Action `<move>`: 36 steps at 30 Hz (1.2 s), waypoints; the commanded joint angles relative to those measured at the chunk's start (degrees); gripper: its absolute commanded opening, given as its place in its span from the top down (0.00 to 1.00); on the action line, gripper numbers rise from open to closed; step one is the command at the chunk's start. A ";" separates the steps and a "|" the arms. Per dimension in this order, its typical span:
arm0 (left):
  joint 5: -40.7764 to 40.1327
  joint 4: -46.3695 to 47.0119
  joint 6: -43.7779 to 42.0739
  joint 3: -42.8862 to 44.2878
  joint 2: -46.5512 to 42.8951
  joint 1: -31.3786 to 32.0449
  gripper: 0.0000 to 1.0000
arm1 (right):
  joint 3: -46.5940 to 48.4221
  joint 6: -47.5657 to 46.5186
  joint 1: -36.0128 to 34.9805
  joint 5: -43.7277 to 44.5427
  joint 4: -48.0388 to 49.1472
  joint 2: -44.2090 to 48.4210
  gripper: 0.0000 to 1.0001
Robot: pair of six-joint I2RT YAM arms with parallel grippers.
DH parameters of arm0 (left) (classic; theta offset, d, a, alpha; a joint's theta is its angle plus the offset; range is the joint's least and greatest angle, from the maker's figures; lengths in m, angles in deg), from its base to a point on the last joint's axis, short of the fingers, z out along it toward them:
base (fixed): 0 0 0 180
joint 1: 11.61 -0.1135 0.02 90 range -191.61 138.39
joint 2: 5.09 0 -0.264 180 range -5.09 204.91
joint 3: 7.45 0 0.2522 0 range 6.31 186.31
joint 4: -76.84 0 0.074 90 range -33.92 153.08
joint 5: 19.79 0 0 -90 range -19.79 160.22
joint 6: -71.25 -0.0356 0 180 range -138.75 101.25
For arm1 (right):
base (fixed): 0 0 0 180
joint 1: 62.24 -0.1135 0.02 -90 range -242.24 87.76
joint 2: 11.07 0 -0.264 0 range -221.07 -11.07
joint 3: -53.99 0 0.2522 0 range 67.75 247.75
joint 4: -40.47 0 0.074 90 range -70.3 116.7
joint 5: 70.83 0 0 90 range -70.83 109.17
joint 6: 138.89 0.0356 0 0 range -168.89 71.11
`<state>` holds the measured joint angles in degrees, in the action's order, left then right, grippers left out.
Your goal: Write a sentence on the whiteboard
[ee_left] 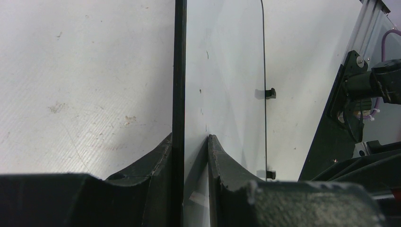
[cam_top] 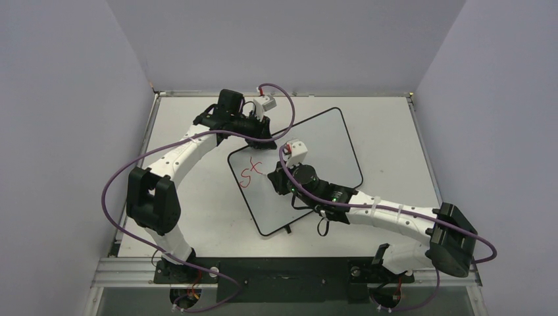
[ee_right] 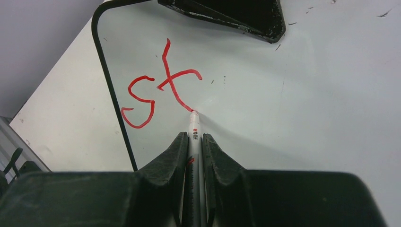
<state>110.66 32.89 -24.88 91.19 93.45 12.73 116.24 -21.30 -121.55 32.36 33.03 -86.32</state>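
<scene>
Fingers [ee_right: 176,153] of right gripper [ee_right: 194,138] pinched on a marker [ee_right: 194,124], touches tip to the sentence [ee_right: 163,85], only "st", at 9 o'clock on the whiteboard [ee_right: 307,94]; clamps its 11 o'clock corner with left gripper [ee_left: 189,139]

The right gripper [ee_right: 194,137] clamps a marker [ee_right: 193,121], its tip touching the whiteboard [ee_right: 307,104] at the foot of the t in the red letters [ee_right: 170,82] "st".

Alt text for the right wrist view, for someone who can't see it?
The right gripper holds a marker, its tip on the whiteboard at the foot of the t in red lettering reading "st". The whiteboard's black-framed corner shows at left, and the left gripper rests on it at the top.
</scene>
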 commanded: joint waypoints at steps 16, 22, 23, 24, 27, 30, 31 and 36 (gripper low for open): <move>-8.06 0.24 -7.14 0.00 -0.86 1.41 1.00 | 4.94 -4.41 0.09 5.50 -6.13 7.00 1.00; -8.20 0.29 -7.13 -0.15 -1.35 1.41 1.00 | 3.93 -4.29 0.10 6.11 -6.15 11.31 1.00; -8.24 0.31 -7.14 -0.15 -1.41 1.41 1.00 | 3.79 -4.41 0.13 6.36 -6.15 11.64 1.00; -8.20 0.31 -7.14 -0.15 -1.46 1.41 1.00 | 3.76 -4.49 0.17 6.43 -6.15 11.72 1.00; -8.19 0.29 -7.06 -0.22 -1.80 1.41 1.00 | 3.36 -4.34 0.18 6.89 -6.15 11.68 1.00; -8.50 0.23 -6.99 -0.32 -2.20 1.54 1.00 | 2.01 -3.95 0.26 6.87 -5.67 11.77 1.00; -8.70 0.25 -6.93 -0.33 -2.39 1.69 1.00 | 1.63 -3.64 0.30 6.68 -5.29 11.72 1.00; -9.80 0.28 -6.75 -0.14 -2.84 1.80 1.00 | -0.79 -2.68 0.39 5.25 -1.69 11.43 1.00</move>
<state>109.55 32.71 -24.86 91.19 92.23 13.67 117.12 -24.90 -121.53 37.80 26.76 -75.12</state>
